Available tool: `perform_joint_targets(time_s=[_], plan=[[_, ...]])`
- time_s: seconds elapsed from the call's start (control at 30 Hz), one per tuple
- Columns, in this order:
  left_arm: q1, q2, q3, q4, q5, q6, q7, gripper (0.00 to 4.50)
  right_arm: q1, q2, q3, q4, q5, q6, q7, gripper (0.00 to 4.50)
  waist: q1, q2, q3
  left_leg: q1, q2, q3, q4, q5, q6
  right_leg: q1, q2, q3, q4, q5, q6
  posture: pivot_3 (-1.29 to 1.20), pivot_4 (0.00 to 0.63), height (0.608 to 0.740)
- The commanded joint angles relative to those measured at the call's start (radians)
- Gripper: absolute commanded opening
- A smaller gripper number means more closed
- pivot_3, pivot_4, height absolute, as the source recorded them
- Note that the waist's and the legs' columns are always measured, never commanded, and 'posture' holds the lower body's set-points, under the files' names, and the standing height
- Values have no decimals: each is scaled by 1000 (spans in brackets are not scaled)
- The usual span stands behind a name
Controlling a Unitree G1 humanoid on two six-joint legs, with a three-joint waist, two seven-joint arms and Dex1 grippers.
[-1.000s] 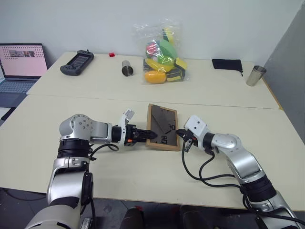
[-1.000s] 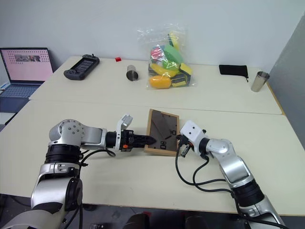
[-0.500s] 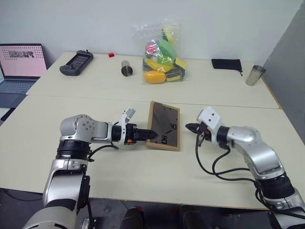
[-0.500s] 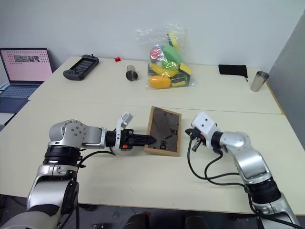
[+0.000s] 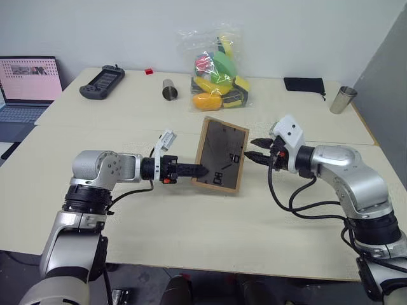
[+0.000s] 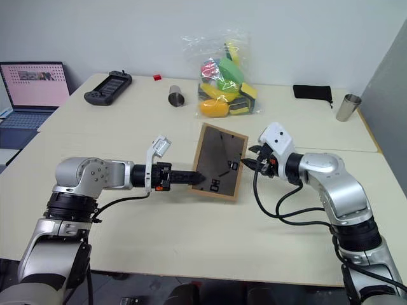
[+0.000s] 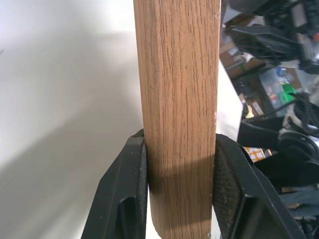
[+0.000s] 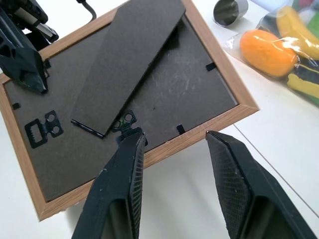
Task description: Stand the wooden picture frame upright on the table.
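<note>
1. A laptop with a pink screen (image 5: pixel 28 79) is sitting at the far left, next to the big flat cream table (image 5: pixel 191 222)
2. A dark game controller (image 5: pixel 102 81), a tiny red block (image 5: pixel 149 72) and a small shiny metal cup lying on its side (image 5: pixel 169 89) are resting on the far part of the table
3. The left gripper (image 5: pixel 198 171) is pointing to the right, and its two black fingers (image 7: pixel 130 189) are squeezing the left edge of the small light-wood picture frame (image 5: pixel 220 154)
4. The picture frame is held in the air above the middle of the table, near the seam line, tipped up with its lower edge off the table and its dark grey back panel facing the camera; a dark fold-out stand (image 8: pixel 127 59) is lying flat against that back
5. A clear plastic bag of bright toy fruit (image 5: pixel 218 70) is resting behind the frame, well apart from it
6. The right gripper (image 5: pixel 253 150) is hanging just beside the frame's right edge with its fingers spread apart, holding nothing
7. A black pouch (image 5: pixel 304 85) and a second shiny metal cup (image 5: pixel 342 100) are standing at the far right
</note>
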Motion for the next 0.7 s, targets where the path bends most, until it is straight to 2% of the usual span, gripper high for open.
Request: perform_joint_targets(time_s=[0.03,0.17,0.2,0.4,0.7], plan=[[-25,20,-20,-73,39,-104,-59,1318,-93,-10,-69,-46,97,84,23,2045,-1,0,0,0,0,0,0,0,0,0,0,0,0,0,0,0,150,740],[-26,28,-65,-62,121,-221,-89,1318,-186,8,-113,-49,173,164,4,2045,0,2,2,-1,1,0,0,0,0,-1,0,0,0,0,0,0,150,740],[-30,29,-74,-55,140,-246,-99,1318,-196,10,-113,-46,179,169,0,2376,0,2,2,-1,1,0,0,0,0,-1,0,0,0,0,0,0,150,740],[-46,25,-80,-40,193,-321,-140,1318,-185,10,-60,-43,169,142,-21,3508,2,3,2,-4,1,0,0,0,0,-2,0,-1,-2,0,0,0,150,740],[-55,31,-73,-50,222,-352,-163,1318,-146,67,-29,-13,172,115,-54,3508,1,3,2,-4,1,0,0,0,0,-3,0,-1,-2,0,0,0,150,740]])
